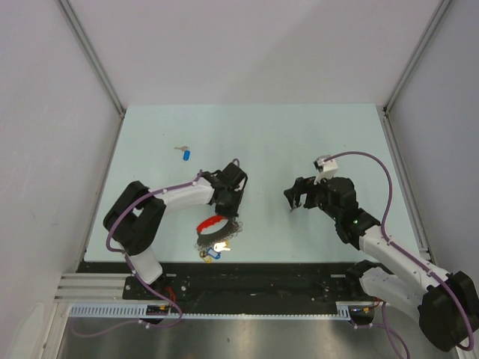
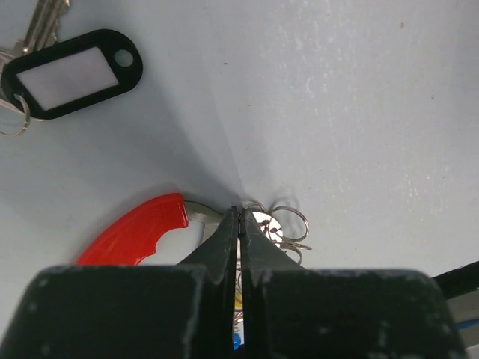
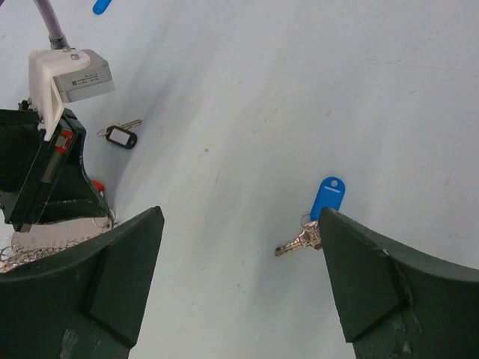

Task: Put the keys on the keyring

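On the far-left part of the pale counter (image 1: 314, 134), you have one small silver key with a blue plastic head (image 1: 185, 154) lying loose, well apart from the rest. Nearer the bases, the left arm is folded at the elbow and reaches right, wrist pitched down. That aims the left pincer (image 2: 238, 221) at the large silver keyring with the thick red plastic arc (image 2: 138, 228). Its jaws are pressed together, tips at the silver metal just beside the red arc. Whether wire is caught between them cannot be told. A bunch of tagged keys (image 1: 213, 250) lies at the ring's near side.

Judgement: confirm the ring is truly pinned before you bring a key over, and keep its silver end clear of the fingers.

Further right, the right arm stretches toward the middle with the right pincer (image 3: 239, 224) spread wide and empty. A silver key with a blue plastic tag (image 3: 327, 198) lies below it, close to one finger. Descend straight and square the jaws across the tag.
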`<state>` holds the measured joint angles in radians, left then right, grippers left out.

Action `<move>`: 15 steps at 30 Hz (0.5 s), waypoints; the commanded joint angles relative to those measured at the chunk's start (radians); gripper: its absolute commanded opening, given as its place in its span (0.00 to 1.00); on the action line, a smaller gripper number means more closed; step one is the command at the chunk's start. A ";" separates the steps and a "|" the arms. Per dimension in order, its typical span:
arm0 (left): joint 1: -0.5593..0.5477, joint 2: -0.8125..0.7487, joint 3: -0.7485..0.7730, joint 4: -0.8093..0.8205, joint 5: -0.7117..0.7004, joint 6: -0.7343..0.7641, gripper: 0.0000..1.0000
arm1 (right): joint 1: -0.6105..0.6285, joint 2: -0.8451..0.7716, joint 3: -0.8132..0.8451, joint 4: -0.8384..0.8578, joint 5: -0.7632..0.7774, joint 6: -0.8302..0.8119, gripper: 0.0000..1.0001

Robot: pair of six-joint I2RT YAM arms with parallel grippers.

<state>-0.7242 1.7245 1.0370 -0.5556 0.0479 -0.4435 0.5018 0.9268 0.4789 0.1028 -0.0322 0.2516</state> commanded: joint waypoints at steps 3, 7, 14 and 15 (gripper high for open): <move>-0.006 -0.092 -0.031 0.112 0.044 -0.004 0.00 | -0.003 -0.005 0.001 0.052 -0.066 0.000 0.89; -0.011 -0.209 -0.098 0.249 0.063 0.031 0.00 | -0.003 0.001 0.001 0.087 -0.161 0.020 0.88; -0.017 -0.390 -0.282 0.550 0.110 0.068 0.01 | 0.026 0.026 -0.016 0.181 -0.340 0.104 0.82; -0.017 -0.423 -0.304 0.600 0.116 0.074 0.00 | 0.035 0.029 -0.022 0.202 -0.347 0.115 0.81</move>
<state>-0.7349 1.3941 0.8108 -0.2035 0.1135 -0.4065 0.5098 0.9482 0.4751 0.1810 -0.2665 0.3119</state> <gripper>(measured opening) 0.006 0.824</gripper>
